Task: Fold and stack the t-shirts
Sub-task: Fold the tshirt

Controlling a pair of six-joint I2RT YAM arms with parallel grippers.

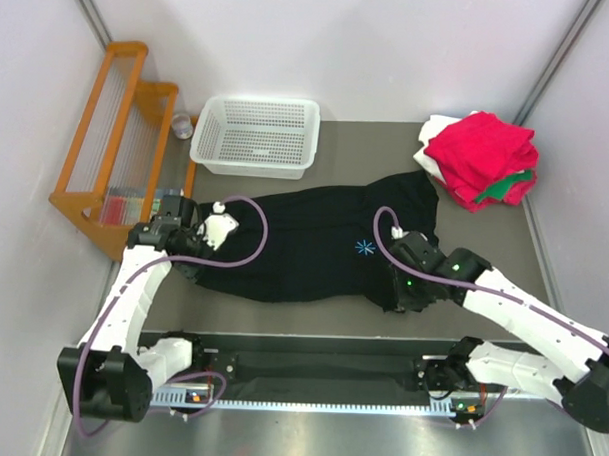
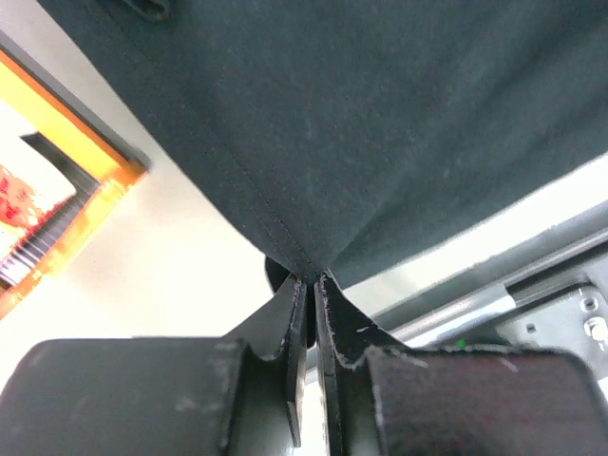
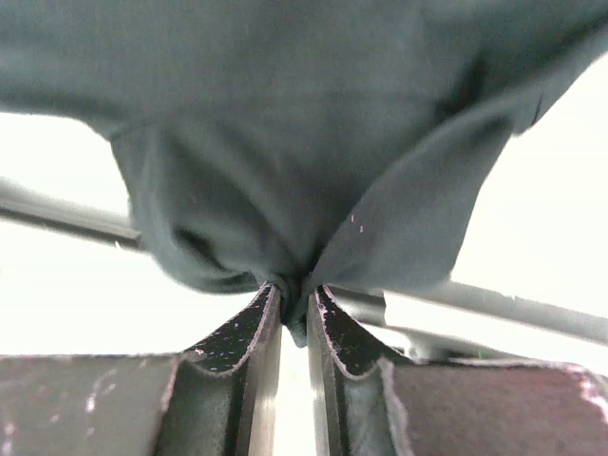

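Table (image 1: 367,150): black t-shirt (image 1: 314,238) inside left claw (image 2: 309,281), right claw (image 3: 294,285)

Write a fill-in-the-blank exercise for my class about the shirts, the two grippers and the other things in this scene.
The left gripper and right gripper are each shut on the large cloth t-shirt whose colour is ____. The top folded shirt in the far-right pile is ____. The white perforated plastic basket is ____. The orange wooden rack stands to the ____ of that basket.
Missing words: black; red; empty; left.
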